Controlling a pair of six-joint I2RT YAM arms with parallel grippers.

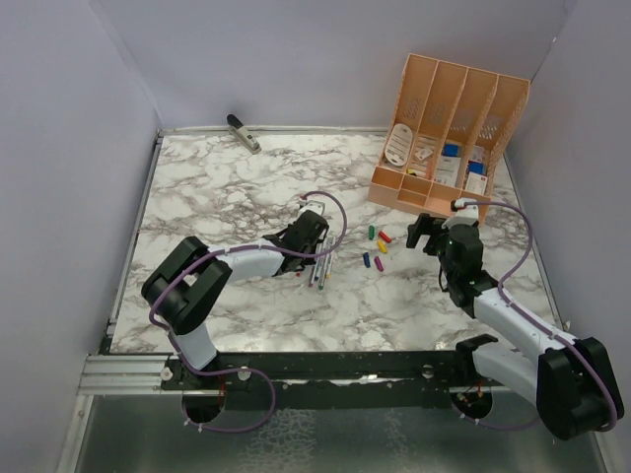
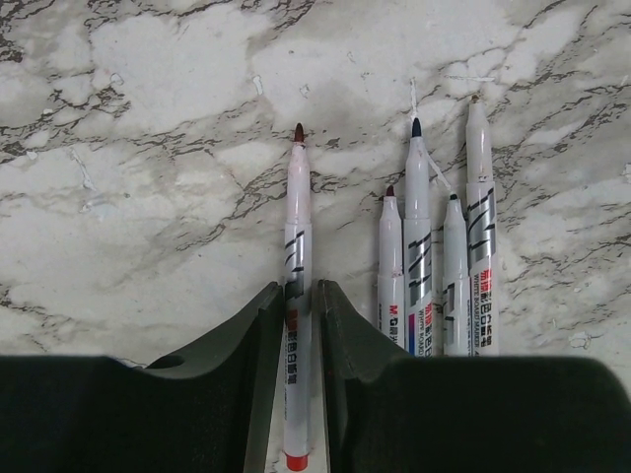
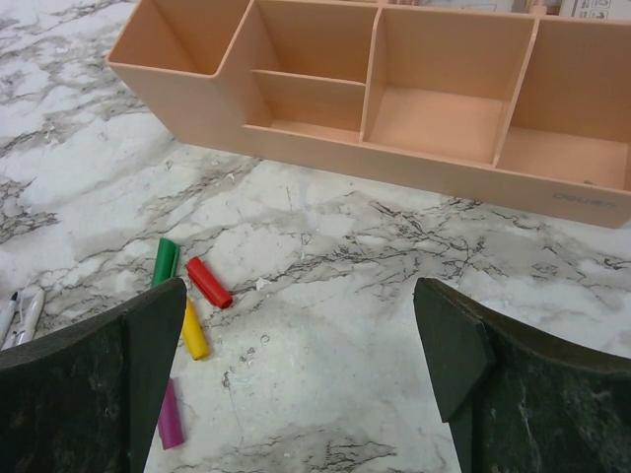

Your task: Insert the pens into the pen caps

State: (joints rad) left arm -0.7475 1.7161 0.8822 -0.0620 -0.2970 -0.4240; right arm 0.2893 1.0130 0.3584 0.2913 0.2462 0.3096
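Left wrist: the four pens [image 2: 418,256] on the right lose their tail ends behind the left gripper [image 2: 299,289] body. Red-tipped pen [image 2: 297,227] sits between the jaws, can't tell if they actually pinch it. Right wrist: yellow cap [image 3: 195,335] and magenta cap [image 3: 171,419] part-hidden by the right gripper [image 3: 298,296] finger (the left one in frame); organizer [image 3: 394,161] cut off top and right. Top view: caps [image 1: 378,246] too small to read beyond colour.

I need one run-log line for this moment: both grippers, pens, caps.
left gripper: jaws close around one pen, grip unclear | right gripper: open, empty, near pen caps | four pens: on table, uncapped
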